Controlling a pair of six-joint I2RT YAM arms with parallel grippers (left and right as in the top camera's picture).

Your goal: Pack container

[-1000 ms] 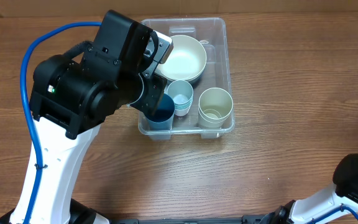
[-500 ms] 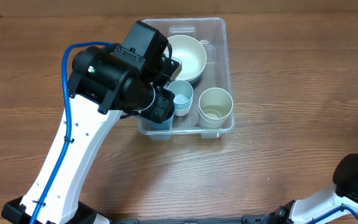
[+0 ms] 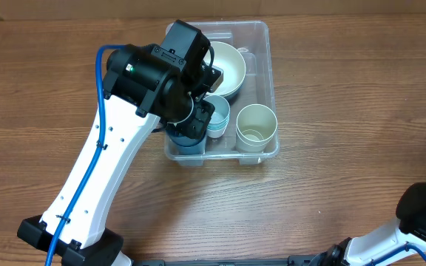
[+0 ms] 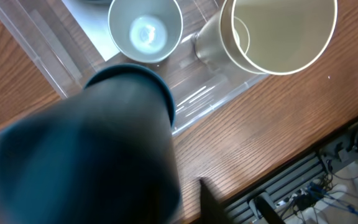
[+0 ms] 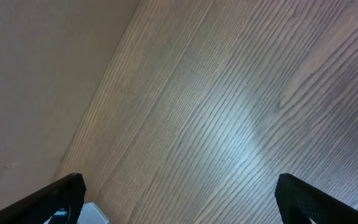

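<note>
We find the container (image 3: pixel 261 38), a clear rectangular bin, standing on the wooden table (image 3: pixel 346 111) directly under the left gripper (image 3: pixel 192 122) and well apart from the right gripper (image 5: pixel 191 198). It holds stacked cups and a bowl, all mouth-up. The dark blue cups sit in the bin corner straight below the left gripper. The upper one is so close to the wrist camera that it blurs and hides the fingers, so we cannot tell whether the jaws are apart, together or clamped on it. Just beside the gripper stands a stack of small light blue cups (image 4: pixel 145 30). Next to that, in the adjacent corner, is a stack of taller cream cups (image 4: pixel 278 31). A wide cream bowl (image 3: pixel 224 66) occupies the bin's other end, partly under the arm. The right gripper's fingers stand wide apart above the tabletop.
</note>
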